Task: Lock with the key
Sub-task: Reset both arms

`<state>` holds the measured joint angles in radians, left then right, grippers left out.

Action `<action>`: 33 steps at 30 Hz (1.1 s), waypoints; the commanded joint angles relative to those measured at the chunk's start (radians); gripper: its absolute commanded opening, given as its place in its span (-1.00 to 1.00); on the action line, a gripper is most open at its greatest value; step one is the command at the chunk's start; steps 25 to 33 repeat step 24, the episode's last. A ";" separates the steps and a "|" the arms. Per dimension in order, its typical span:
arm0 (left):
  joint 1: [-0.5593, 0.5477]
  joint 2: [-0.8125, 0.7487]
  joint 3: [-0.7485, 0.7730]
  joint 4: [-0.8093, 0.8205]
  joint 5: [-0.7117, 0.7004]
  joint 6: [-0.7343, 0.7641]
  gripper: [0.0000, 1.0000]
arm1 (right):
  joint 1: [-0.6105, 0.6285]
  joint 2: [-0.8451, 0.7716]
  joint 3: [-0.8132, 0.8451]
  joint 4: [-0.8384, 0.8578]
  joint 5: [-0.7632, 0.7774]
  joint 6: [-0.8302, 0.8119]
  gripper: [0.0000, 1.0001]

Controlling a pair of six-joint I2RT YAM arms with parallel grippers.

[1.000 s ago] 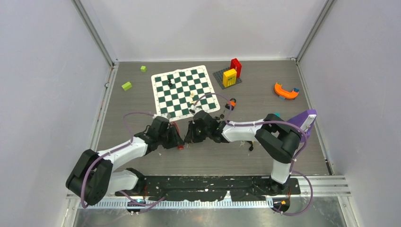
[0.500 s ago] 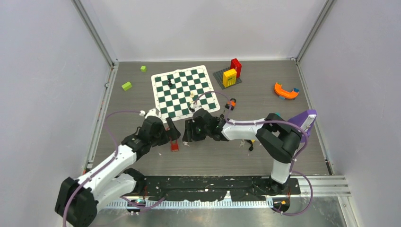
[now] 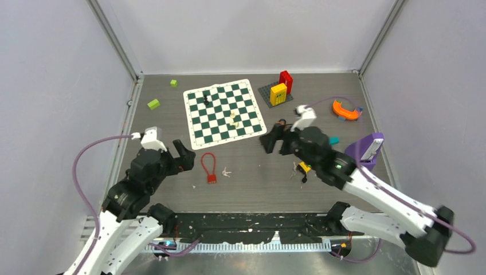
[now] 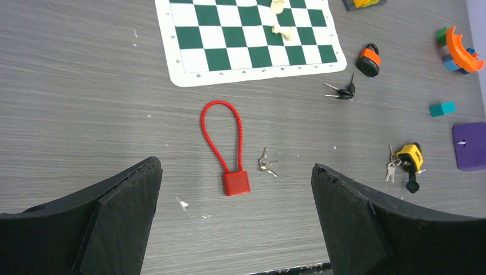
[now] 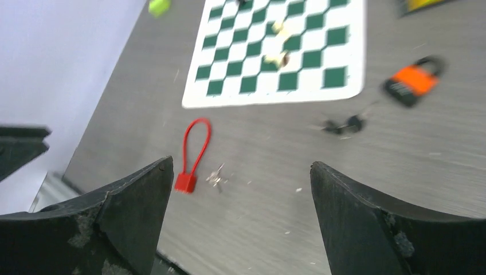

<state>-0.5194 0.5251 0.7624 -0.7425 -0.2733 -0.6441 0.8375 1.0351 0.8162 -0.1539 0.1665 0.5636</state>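
A red cable lock lies flat on the table, its cable looped towards the chessboard; it also shows in the left wrist view and the right wrist view. A small bunch of silver keys lies just right of the lock body, apart from it. My left gripper hangs open, left of the lock and above it. My right gripper is open too, raised well to the right. Neither holds anything.
A chessboard with a few pieces lies behind the lock. An orange padlock, black keys and a yellow padlock with keys lie to the right. A purple block, an orange curved piece and green cubes sit nearer the edges.
Both grippers opened and drew back from the middle, the left one to the left, the right one up and to the right. The red lock and the keys now lie free on the table.
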 commanded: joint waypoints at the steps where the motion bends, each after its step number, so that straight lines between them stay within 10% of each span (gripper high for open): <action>1: 0.002 -0.074 0.087 -0.146 -0.035 0.120 0.99 | -0.019 -0.277 0.020 -0.268 0.332 -0.098 0.91; 12: 0.002 -0.249 0.262 -0.337 -0.193 0.212 0.99 | -0.021 -0.767 0.255 -0.625 0.825 -0.173 0.91; 33: 0.002 -0.354 0.239 -0.329 -0.206 0.212 0.99 | -0.020 -0.951 0.241 -0.521 0.877 -0.292 0.91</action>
